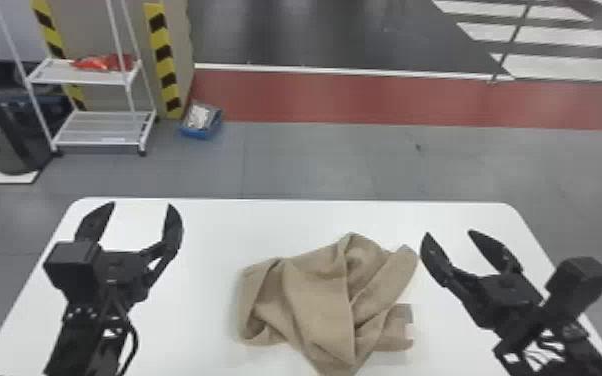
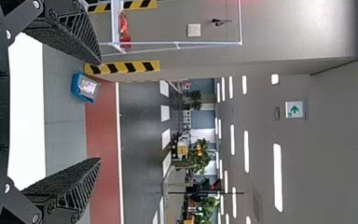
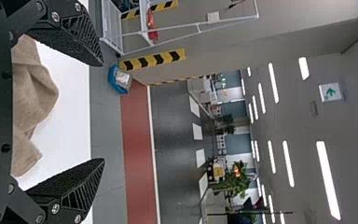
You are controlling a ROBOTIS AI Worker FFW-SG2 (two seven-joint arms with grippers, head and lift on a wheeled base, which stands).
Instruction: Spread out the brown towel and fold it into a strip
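- On the white table (image 1: pixel 205 225), in a crumpled heap with several loose folds: the brown towel (image 1: pixel 315 295), with a small white tag (image 1: pixel 409 331) at the side toward the robot's right.
- Just beside the towel, on the right side: the right gripper (image 1: pixel 448 232), with fingers wide apart and nothing held between them.
- Farther from the towel, over the left part of the table: the left gripper (image 1: pixel 141 203), also with fingers spread wide, also empty.
- Beyond the table, on the grey floor: a blue box (image 1: pixel 199 133) and, near it, a white shelf cart (image 1: pixel 100 134).
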